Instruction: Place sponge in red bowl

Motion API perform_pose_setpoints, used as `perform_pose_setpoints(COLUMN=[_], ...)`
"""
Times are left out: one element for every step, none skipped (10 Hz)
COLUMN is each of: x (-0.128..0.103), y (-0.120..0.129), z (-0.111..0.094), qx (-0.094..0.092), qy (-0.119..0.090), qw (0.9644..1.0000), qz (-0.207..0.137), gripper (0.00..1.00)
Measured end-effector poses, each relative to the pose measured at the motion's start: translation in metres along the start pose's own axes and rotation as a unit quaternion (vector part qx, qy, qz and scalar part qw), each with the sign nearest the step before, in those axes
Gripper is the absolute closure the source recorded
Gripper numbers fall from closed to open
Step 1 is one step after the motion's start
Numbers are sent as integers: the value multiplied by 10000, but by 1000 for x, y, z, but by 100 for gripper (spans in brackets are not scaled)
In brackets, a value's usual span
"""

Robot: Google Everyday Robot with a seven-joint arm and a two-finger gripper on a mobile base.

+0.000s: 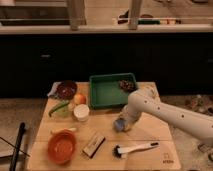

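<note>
In the camera view, the gripper [124, 121] is low over the middle of the wooden table [150, 136], right at the blue-grey sponge [119, 125]. I cannot tell if it grips the sponge. The sponge looks soft, light and squashy, so a gentle pinch on its sides should do. The red bowl [62, 147] sits well apart, at the front left.

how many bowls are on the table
2: the red bowl at the front left, the dark bowl at the back left. The gripper is further right, at the sponge.
</note>
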Motion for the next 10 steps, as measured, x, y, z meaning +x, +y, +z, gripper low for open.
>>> perform_pose_setpoints(x=[-4,-6,-9,-12,-14,-19,-21,-22,-22,-23], y=[-1,-1,0,0,0,-1,-1,-1,-1,0], z=[-17,-24,-32,-38,-41,-45,-47,-48,-49,-50], qx=[55,89,153,205,231,259,269,271,266,247], qy=[71,97,136,170,186,227,245,248,234,237], qw=[9999,9999,9997,9995,9993,9991,9990,9989,9990,9990], qz=[-49,-84,-139,-188,-214,-260,-276,-280,-283,-288], gripper=[100,100,100,100,100,100,100,100,100,100])
